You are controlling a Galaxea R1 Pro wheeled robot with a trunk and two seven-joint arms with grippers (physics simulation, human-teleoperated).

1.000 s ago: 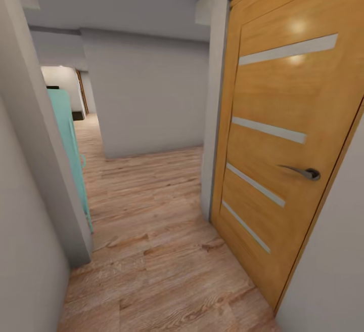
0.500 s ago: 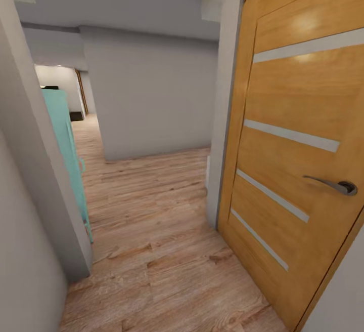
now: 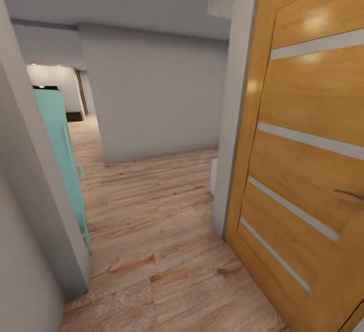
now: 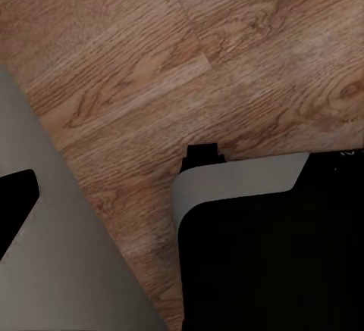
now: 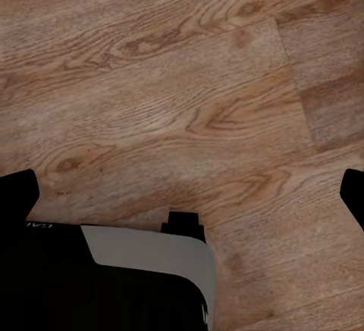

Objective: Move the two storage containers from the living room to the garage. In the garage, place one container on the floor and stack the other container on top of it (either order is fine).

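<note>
I can read no text, label, brand, number or sign anywhere I look. The wooden door (image 3: 308, 170) beside me carries only plain pale strips, the grey wall (image 3: 156, 94) ahead is blank, and the teal cabinet (image 3: 60, 150) bears no marking. A few tiny pale marks sit on the dark body of my base (image 4: 273, 263) in the left wrist view, and likewise in the right wrist view, too small and blurred to make out.

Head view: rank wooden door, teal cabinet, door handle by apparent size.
1. Wooden door, largest, though nearest the camera and cut by the frame.
2. Teal cabinet, partly hidden by the wall.
3. Door handle, smallest, cropped.
</note>
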